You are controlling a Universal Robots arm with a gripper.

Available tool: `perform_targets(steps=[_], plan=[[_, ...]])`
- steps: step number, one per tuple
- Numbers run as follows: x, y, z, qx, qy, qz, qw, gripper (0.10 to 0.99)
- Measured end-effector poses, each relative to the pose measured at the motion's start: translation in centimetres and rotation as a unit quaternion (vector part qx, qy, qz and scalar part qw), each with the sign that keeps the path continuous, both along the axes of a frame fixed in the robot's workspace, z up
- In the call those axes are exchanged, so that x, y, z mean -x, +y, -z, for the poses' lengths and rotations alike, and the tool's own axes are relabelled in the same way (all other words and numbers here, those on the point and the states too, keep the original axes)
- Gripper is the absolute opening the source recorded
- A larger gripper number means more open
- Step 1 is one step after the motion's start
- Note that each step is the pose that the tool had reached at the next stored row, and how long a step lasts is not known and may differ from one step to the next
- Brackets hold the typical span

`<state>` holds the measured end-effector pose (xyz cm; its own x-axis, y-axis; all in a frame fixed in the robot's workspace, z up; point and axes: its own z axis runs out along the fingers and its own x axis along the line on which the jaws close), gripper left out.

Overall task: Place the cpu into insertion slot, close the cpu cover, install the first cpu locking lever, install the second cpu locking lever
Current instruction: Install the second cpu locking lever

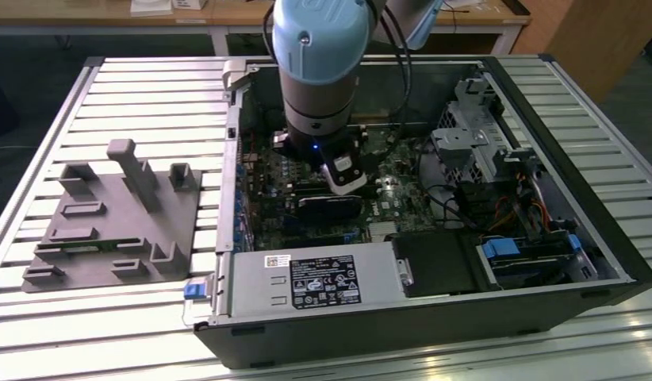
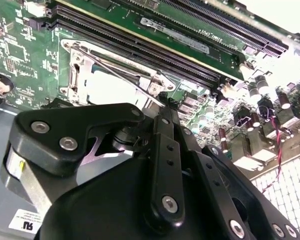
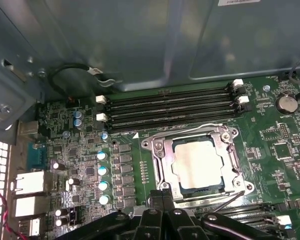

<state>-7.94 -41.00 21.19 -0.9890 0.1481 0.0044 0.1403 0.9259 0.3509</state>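
Inside the open computer case (image 1: 580, 238), the gripper (image 3: 162, 200) hovers just beside the insertion slot (image 3: 157, 150). Its jaws look nearly together, holding nothing. Under the closed cpu cover (image 3: 230, 165) sits the cpu (image 3: 197, 162).

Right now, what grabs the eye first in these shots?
The blue-capped arm plunging into the open computer case on the slatted table. In the first wrist view, the cpu sits bright in the insertion slot, cpu cover framing it, black gripper beside it.
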Motion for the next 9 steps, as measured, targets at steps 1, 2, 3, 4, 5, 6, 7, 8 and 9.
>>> perform_targets(steps=[1, 2, 3, 4, 5, 6, 7, 8, 9], plan=[[0.0, 0.0, -0.09, 0.0, 0.0, 0.0, 1.0, 0.106], [0.0, 0.0, -0.24, 0.0001, 0.0, 0.0, 1.0, 0.106], [0.0, 0.0, -0.45, 0.0, 0.0, 0.0, 1.0, 0.106], [0.0, 0.0, -0.69, 0.0, 0.0, 0.0, 1.0, 0.106], [0.0, 0.0, -0.95, 0.0, 0.0, 0.0, 1.0, 0.106], [0.0, 0.0, -1.21, 0.0, 0.0, 0.0, 1.0, 0.106], [0.0, 0.0, -1.48, 0.0, 0.0, 0.0, 1.0, 0.106], [0.0, 0.0, -1.76, 0.0, 0.0, 0.0, 1.0, 0.106], [0.0, 0.0, -2.04, 0.0, 0.0, 0.0, 1.0, 0.106]])
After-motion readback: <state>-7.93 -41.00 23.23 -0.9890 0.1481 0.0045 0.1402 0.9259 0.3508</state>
